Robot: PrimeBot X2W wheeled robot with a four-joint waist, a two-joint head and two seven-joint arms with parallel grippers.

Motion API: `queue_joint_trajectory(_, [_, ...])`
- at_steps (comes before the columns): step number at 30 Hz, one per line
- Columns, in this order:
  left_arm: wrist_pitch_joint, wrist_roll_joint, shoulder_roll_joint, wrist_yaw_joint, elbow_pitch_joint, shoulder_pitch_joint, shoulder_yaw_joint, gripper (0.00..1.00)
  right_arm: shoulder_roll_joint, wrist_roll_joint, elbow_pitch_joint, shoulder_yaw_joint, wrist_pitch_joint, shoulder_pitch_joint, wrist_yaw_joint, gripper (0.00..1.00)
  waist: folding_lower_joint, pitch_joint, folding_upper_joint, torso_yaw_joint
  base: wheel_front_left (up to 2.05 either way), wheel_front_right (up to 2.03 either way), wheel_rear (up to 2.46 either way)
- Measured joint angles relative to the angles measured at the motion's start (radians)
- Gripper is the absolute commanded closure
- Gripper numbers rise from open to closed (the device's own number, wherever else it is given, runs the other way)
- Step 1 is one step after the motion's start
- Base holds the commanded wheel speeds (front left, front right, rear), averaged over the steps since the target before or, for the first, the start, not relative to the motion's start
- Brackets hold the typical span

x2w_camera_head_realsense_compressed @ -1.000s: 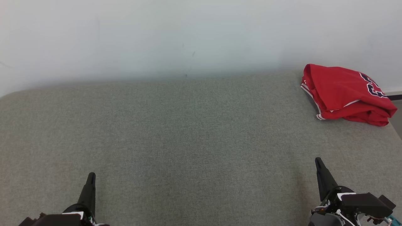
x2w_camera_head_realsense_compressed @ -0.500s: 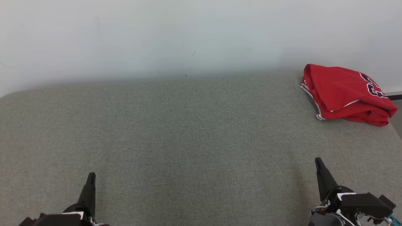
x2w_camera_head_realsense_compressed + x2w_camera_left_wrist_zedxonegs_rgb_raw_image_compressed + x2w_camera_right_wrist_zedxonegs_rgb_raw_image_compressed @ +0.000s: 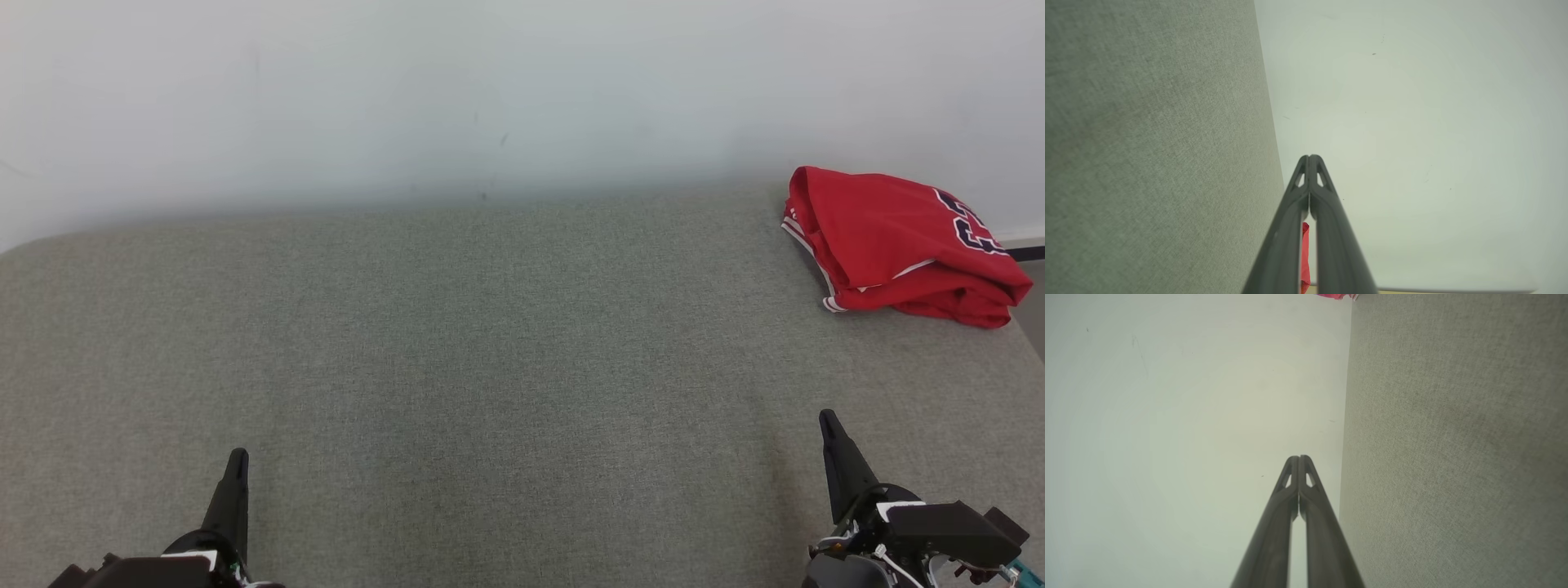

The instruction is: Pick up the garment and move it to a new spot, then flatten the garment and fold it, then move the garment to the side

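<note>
Red garment (image 3: 894, 241) is seen loosely folded at the counter's (image 3: 490, 343) far right. Fingers of left gripper (image 3: 237, 454) and right gripper (image 3: 826, 417) are clenched, empty, near edge. Task is judged essentially done.

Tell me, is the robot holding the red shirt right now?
No, nothing is held. The left gripper and right gripper are both shut and empty. The red shirt lies apart from them on the grey surface, near the wall.
</note>
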Motion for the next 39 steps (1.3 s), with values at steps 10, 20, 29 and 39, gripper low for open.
queue_joint_trajectory(10, [0.0, 0.0, 0.0, 0.0, 0.0, 0.0, 0.0, 1.0, 0.001, 0.0, 0.0, -0.001, 0.001, 0.0, 0.0, 1.0, 0.0, 0.0, 0.0, 0.0, 0.0, 0.0, 0.0])
queue_joint_trajectory(20, [0.0, 0.0, 0.0, 0.0, 0.0, 0.0, 0.0, 1.0, 0.001, -0.001, 0.0, -0.001, 0.001, 0.0, 0.0, 1.0, 0.0, 0.0, 0.0, 0.0, 0.0, 0.0, 0.0])
queue_joint_trajectory(29, [0.0, 0.0, 0.0, 0.0, 0.0, 0.0, 0.0, 1.0, 0.002, -0.001, 0.0, -0.002, 0.003, 0.0, 0.0, 1.0, 0.0, 0.0, 0.0, 0.0, 0.0, 0.0, 0.0])
queue_joint_trajectory(39, [0.0, 0.0, 0.0, 0.0, 0.0, 0.0, 0.0, 1.0, 0.002, -0.001, 0.0, -0.002, 0.003, 0.0, 0.0, 1.0, 0.0, 0.0, 0.0, 0.0, 0.0, 0.0, 0.0])
